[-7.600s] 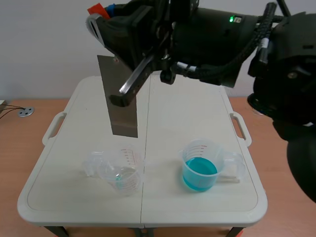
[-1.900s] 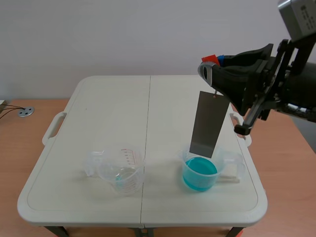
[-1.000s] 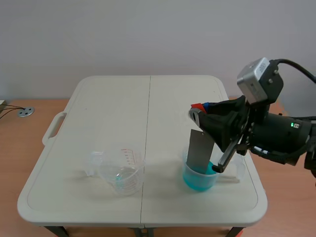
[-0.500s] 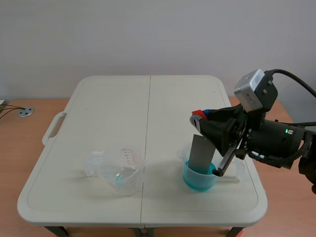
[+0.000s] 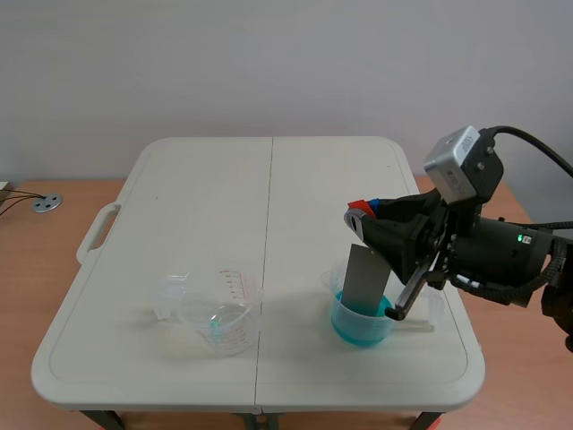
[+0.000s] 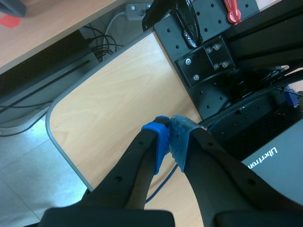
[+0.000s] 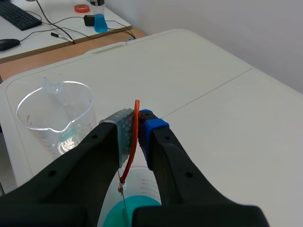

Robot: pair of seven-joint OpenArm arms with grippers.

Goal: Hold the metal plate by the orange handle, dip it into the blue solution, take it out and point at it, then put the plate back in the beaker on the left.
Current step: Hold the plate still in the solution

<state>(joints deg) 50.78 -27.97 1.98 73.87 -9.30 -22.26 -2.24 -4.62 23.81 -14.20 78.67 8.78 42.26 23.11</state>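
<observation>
**Plate standing in the blue solution, right gripper clamped on its handle**

The left gripper (image 6: 169, 138) does not appear in the scene view. Its own wrist view shows it shut with nothing between the fingers, the blue pad and the grey dotted pad pressed flat against each other. Below it are a light wooden desktop (image 6: 118, 109) and a black perforated frame (image 6: 208, 56) with cables.

On the white folding table (image 5: 215, 197), the left beaker (image 5: 219, 312) stands upright near the front edge, left of the table's centre seam. It is clear plastic with red graduation marks and holds only a faint blue trace at its bottom.

Right of the seam, and well apart from the left one, the right beaker (image 5: 362, 333) holds the blue solution (image 7: 116, 220). The metal plate (image 5: 364, 282) hangs almost upright, leaning slightly, with its lower end inside this beaker and down in the liquid. Most of its grey face shows above the rim.

The orange handle (image 7: 135, 142) rises as a thin strip from the plate's top. The right gripper (image 7: 137, 124) is closed on it, so the two pads pinch the strip with only the handle's thickness between them. The right arm comes in from the table's right side and sits low and roughly level, with its gripper directly over the right beaker.
</observation>
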